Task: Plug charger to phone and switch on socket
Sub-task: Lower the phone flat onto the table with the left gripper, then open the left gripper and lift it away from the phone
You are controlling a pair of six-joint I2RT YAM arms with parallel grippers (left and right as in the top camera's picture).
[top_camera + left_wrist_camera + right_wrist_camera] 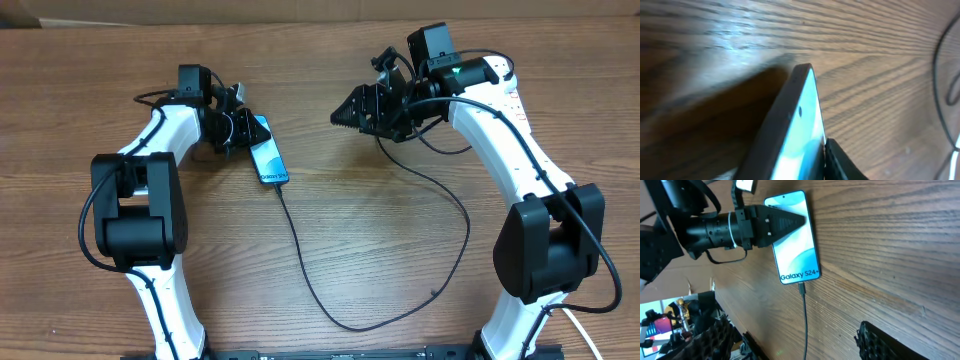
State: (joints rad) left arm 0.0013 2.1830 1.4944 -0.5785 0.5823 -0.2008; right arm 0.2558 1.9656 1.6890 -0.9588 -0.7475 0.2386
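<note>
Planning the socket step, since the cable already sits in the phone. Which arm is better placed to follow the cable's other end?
Right, probably: the cable loops over to its side, and the right gripper hangs open and free. The left gripper is at the phone.

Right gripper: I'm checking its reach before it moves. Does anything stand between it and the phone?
Nothing visible does: only table lies between the right gripper and the phone. The left gripper is at the phone's far side, and the charger leaves its lower end, outside that gap.
</note>
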